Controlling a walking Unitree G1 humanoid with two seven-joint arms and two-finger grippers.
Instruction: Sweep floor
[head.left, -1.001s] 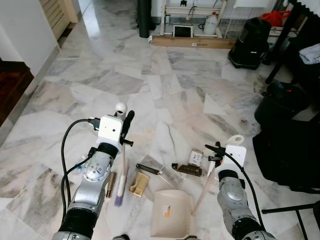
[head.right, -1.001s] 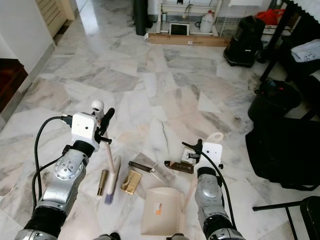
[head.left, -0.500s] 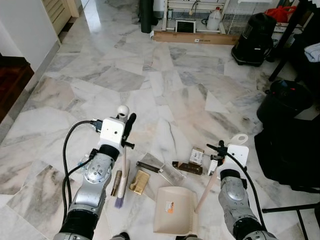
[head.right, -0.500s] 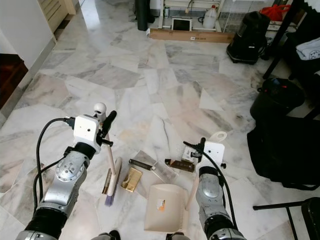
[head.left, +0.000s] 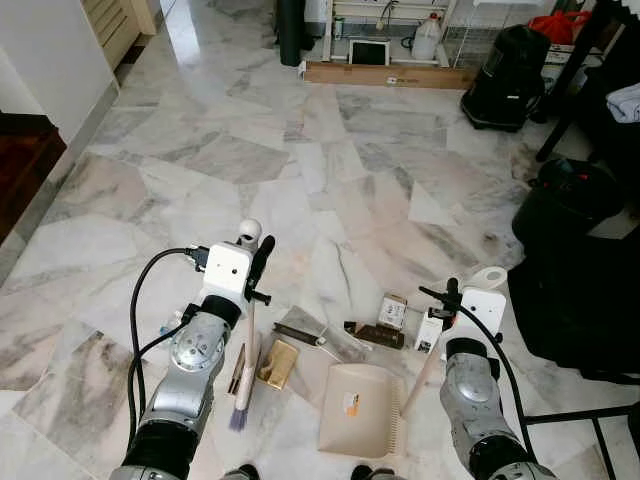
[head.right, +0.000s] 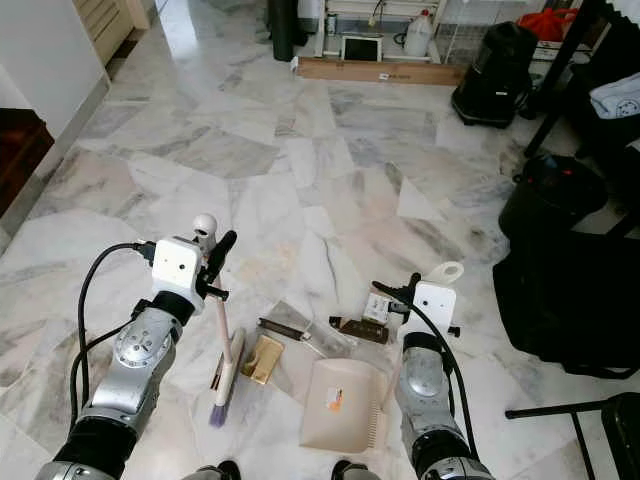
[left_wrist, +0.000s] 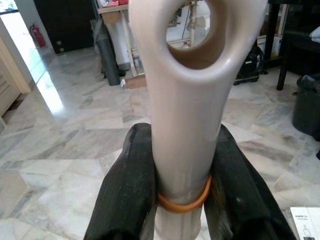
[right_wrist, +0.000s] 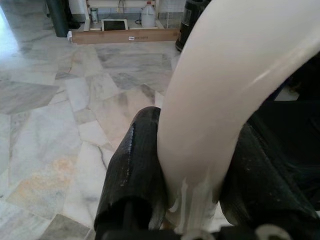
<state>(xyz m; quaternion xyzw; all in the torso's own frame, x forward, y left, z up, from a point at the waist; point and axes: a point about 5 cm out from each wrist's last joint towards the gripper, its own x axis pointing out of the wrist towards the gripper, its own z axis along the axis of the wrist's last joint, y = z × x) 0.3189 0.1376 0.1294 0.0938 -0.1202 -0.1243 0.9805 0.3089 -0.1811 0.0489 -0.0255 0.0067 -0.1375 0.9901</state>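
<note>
2 tools are in my claws over the grey-veined white marble floor (head.left: 330, 170). My left gripper (left_wrist: 177, 190) is clamped on the cream plastic handle of the short broom (head.left: 250, 330), both black fingers (left_wrist: 127, 195) pressed against the handle just above an orange rubber band (left_wrist: 184, 202); the broom's purple-tipped bristles (head.left: 237, 418) rest on the floor. My right gripper (right_wrist: 192, 185) is clamped on the pale handle of the beige plastic dustpan (head.left: 358, 409), whose pan lies flat on the floor in front of me. Near broom and pan lie bits of litter: a gold wrapper (head.left: 278, 364), a dark brown bar (head.left: 376, 335), a small white carton (head.left: 392, 311).
</note>
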